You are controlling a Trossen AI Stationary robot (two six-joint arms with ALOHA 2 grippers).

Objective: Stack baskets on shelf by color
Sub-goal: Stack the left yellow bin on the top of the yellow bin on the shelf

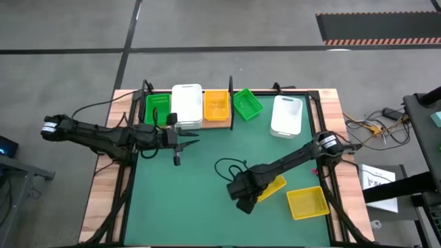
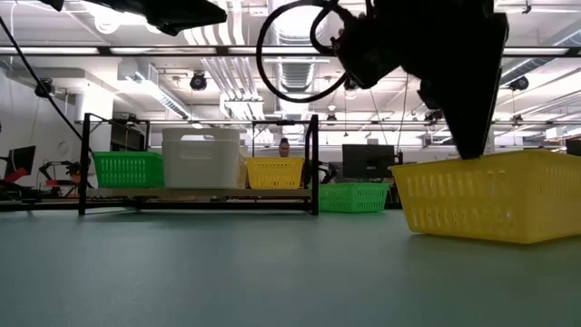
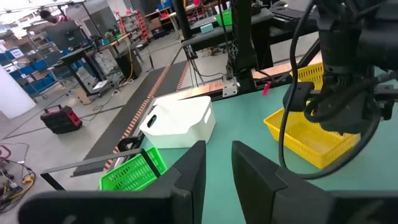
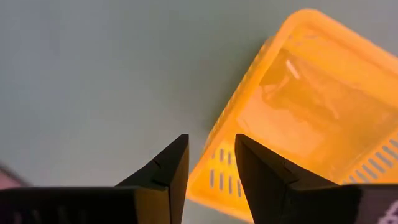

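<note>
The shelf [image 1: 207, 126] stands at the table's far edge and carries a green basket [image 1: 157, 108], a white basket [image 1: 187, 105] and a yellow basket [image 1: 216, 105]. Another green basket [image 1: 247, 103] sits on the table just right of the shelf, with a white basket [image 1: 286, 115] farther right. Two yellow baskets lie near the right front. My right gripper [image 4: 209, 142] is open and points down over the left end of one yellow basket [image 1: 272, 187], with that end wall [image 4: 214, 165] below the gap between its fingers. My left gripper [image 3: 217, 144] hovers open in front of the shelf. My right gripper has one finger on each side of the yellow basket's end wall [image 4: 214, 165], coming from above. Whether the fingers touch the wall I cannot tell. The basket rests on the mat.
The second yellow basket [image 1: 307, 202] lies near the table's right front corner. A black cable loop [image 1: 231, 167] hangs by the right arm. The shelf's black posts [image 1: 232, 103] frame the board. Open green mat [image 1: 179, 207] lies at the near left.
</note>
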